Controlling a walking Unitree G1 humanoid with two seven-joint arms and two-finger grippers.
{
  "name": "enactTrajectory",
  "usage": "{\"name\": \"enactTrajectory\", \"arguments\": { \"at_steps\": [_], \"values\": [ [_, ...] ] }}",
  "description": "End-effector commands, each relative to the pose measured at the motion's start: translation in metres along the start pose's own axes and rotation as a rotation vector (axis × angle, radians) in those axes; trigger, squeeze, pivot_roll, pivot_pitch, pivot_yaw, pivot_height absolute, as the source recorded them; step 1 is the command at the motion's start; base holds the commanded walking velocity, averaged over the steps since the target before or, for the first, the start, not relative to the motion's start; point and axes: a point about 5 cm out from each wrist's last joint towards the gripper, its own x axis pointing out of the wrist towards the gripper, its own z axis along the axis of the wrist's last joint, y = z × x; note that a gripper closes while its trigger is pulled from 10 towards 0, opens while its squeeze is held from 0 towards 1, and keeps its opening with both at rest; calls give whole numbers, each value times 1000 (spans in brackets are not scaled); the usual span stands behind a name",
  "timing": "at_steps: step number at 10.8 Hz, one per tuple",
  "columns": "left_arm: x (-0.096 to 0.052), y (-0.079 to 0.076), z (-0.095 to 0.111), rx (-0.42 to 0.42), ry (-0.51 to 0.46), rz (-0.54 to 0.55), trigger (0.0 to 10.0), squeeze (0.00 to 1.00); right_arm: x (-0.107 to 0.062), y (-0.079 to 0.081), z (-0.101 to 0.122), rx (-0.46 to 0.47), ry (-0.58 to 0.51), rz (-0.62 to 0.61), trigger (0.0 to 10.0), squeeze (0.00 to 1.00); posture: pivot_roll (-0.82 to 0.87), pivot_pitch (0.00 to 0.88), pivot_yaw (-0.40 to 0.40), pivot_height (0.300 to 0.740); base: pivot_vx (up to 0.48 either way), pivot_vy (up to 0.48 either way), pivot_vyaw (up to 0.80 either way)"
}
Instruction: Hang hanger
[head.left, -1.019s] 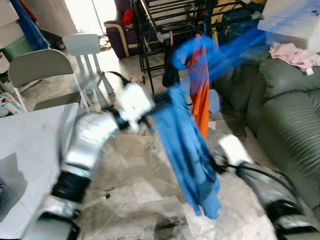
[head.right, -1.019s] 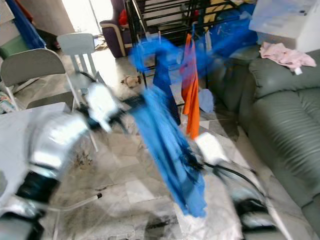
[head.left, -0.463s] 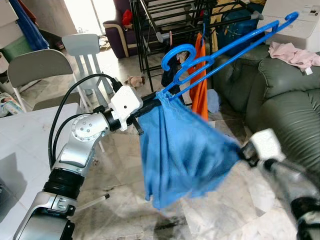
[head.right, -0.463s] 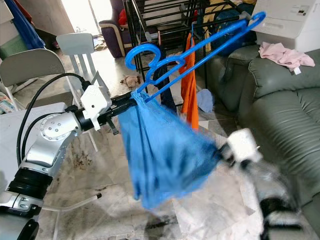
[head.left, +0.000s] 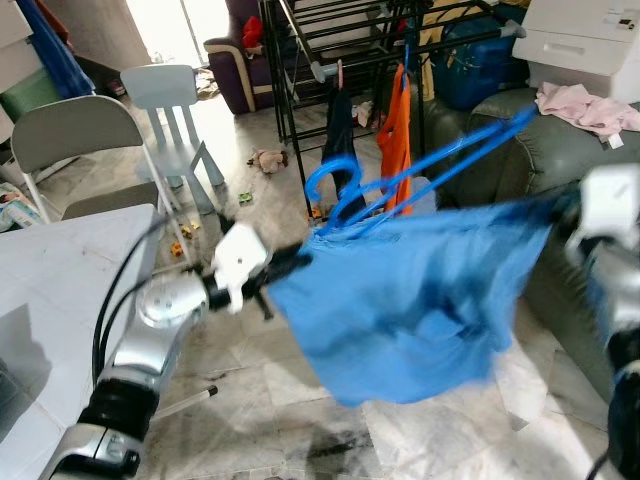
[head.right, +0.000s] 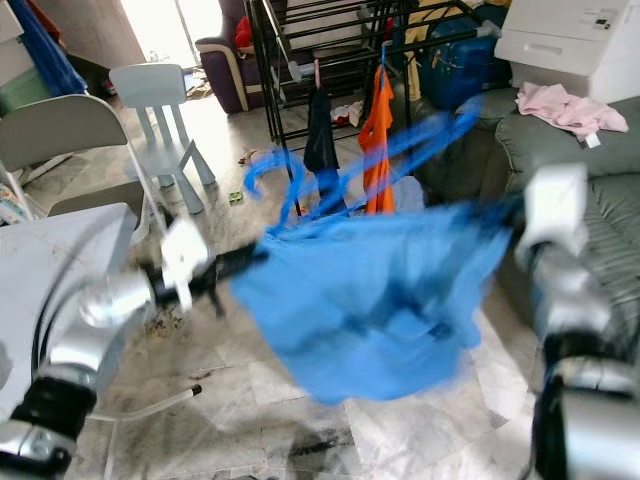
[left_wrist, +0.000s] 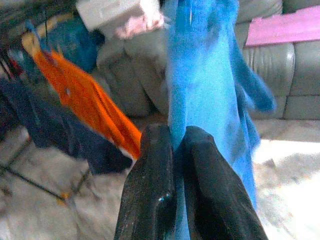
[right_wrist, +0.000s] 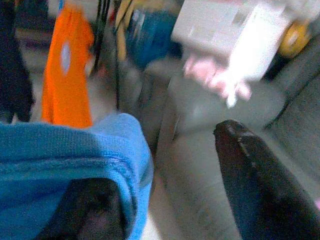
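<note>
The left hand (left_wrist: 172, 150) has its two black fingers pressed together on the blue cloth (head.left: 420, 300) at the hanger's end, and the right hand (right_wrist: 165, 200), fingers spread wide with the cloth's edge lying over one of them, holds the far side out, so the cloth hangs stretched between the arms in front of the sofa. The blue hanger (head.left: 400, 180) rides tilted along the cloth's top edge, well short of the black drying rack (head.left: 340, 50). I judge this the step of putting the cloth on the hanger: next the cloth's far side must be brought over the hanger's free end.

Home living room: sofa (head.left: 540, 160), drying rack (head.left: 340, 40), chairs (head.left: 80, 150).
</note>
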Motion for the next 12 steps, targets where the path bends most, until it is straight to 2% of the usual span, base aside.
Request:
{"name": "enactTrajectory", "arguments": {
  "at_steps": [1, 3, 4, 5, 7, 10, 11, 12],
  "values": [
    [-8, 3, -9, -32, 27, 31, 0, 0, 2, -13, 16, 32, -70, -66, 0, 0, -141, 0, 95, 740, 0, 0, 0],
    [-6, -12, -21, -62, 55, -32, 0, 0, 6, -16, 35, 76, -170, -88, 0, 0, -142, 0, 93, 740, 0, 0, 0],
    [-4, -22, -25, -77, 57, -93, 0, 0, 8, -13, 39, 79, -175, -78, 0, 0, -142, 0, 94, 740, 0, 0, 0],
    [-4, -25, -26, -75, 65, -119, 0, 0, 8, -12, 38, 78, -169, -73, 0, 0, -143, 0, 96, 740, 0, 0, 0],
    [-4, -37, -34, -39, 110, -212, 0, 0, 8, -4, 33, 75, -150, -48, 0, 0, -143, 0, 99, 740, 0, 0, 0],
    [-1, -40, -45, -12, 169, -208, 0, 0, 8, 5, 30, 76, -147, -16, 0, 0, -144, 0, 101, 740, 0, 0, 0],
    [0, -39, -50, -18, 189, -174, 0, 0, 8, 7, 30, 76, -147, -9, 0, 0, -145, 0, 101, 740, 0, 0, 0],
    [2, -33, -58, -36, 209, -78, 0, 0, 8, 10, 29, 76, -142, 6, 0, 0, -146, 0, 102, 740, 0, 0, 0]
  ]
}}
